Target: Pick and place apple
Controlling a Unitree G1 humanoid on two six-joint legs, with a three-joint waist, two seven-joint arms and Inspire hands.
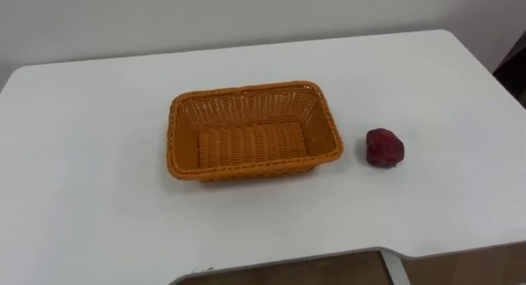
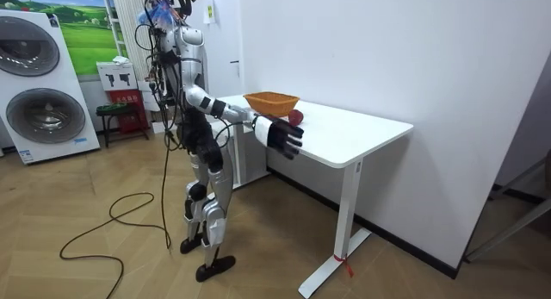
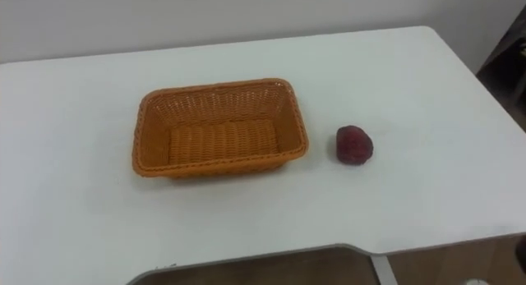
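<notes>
Left eye view: woven orange basket (image 1: 255, 111), rectangular, sits upright near the middle of the white tabletop (image 1: 99, 178), with nothing inside. Dark red apple (image 1: 385, 148) lies on the tabletop to the basket's right, near its right wall but clear of it, with a bare strip of tabletop between them.

Right eye view: same layout. The apple is to the right of the basket and not touching it, and both are set back from the tabletop's near edge.

Room view: robot stands upright on the wood floor at the long near side of the tabletop, facing it. Its right arm is stretched forward. The right hand (image 2: 284, 135) shows against the tabletop's near edge with fingers loosely straight and spread, holding nothing. I cannot tell whether it touches the edge. The apple shows as a small red spot just beside the basket, apart from the hand. A washing machine (image 2: 43, 84) stands against the wall behind the robot.
</notes>
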